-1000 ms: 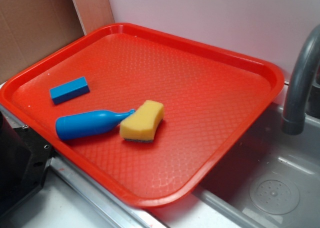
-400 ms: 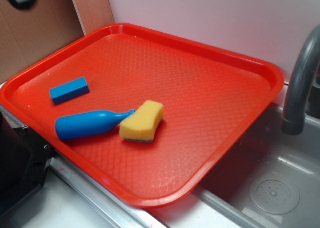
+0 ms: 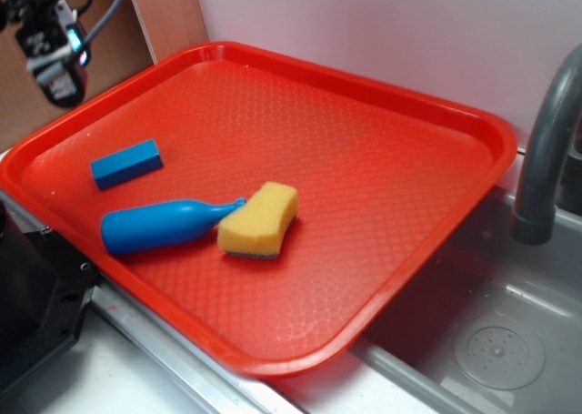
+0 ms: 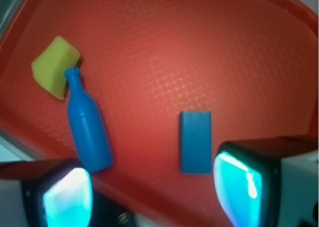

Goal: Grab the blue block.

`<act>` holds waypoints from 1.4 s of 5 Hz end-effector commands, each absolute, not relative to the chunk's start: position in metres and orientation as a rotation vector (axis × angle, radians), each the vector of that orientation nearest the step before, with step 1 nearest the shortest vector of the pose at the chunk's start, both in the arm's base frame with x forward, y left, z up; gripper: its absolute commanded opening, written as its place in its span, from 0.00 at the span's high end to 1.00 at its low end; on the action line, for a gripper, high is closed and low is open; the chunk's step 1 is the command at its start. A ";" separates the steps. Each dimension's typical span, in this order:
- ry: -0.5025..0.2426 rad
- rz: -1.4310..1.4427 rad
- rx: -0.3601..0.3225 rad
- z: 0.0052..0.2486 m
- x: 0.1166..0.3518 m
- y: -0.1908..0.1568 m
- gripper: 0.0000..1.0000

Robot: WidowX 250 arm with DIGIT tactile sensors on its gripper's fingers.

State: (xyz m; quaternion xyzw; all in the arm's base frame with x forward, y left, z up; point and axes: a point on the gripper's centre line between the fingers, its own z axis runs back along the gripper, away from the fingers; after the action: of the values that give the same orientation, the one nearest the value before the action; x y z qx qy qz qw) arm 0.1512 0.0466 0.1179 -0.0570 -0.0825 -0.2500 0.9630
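Fingers spread apart, the tool (image 3: 56,45) hangs high above the red tray (image 3: 382,168), where the blue block (image 4: 195,142) lies untouched beside a blue bottle (image 4: 87,124).

you are looking at a mock kitchen sink station: a grey faucet (image 3: 548,150) rises just right of the red tray (image 3: 382,277), a steel basin with a drain (image 3: 498,350) lies below-right of it, and a yellow sponge (image 3: 260,219) rests on it.
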 end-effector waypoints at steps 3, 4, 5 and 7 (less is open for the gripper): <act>-0.039 -0.429 0.090 0.045 0.180 0.079 0.00; -0.019 -0.432 0.061 0.031 0.183 0.077 0.00; 0.014 -0.407 0.046 0.018 0.178 0.071 0.61; 0.011 -0.382 0.045 0.026 0.176 0.072 1.00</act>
State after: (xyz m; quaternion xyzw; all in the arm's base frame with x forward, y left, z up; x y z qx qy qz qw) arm 0.1675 0.0695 0.0196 0.0101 0.0228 -0.1903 0.9814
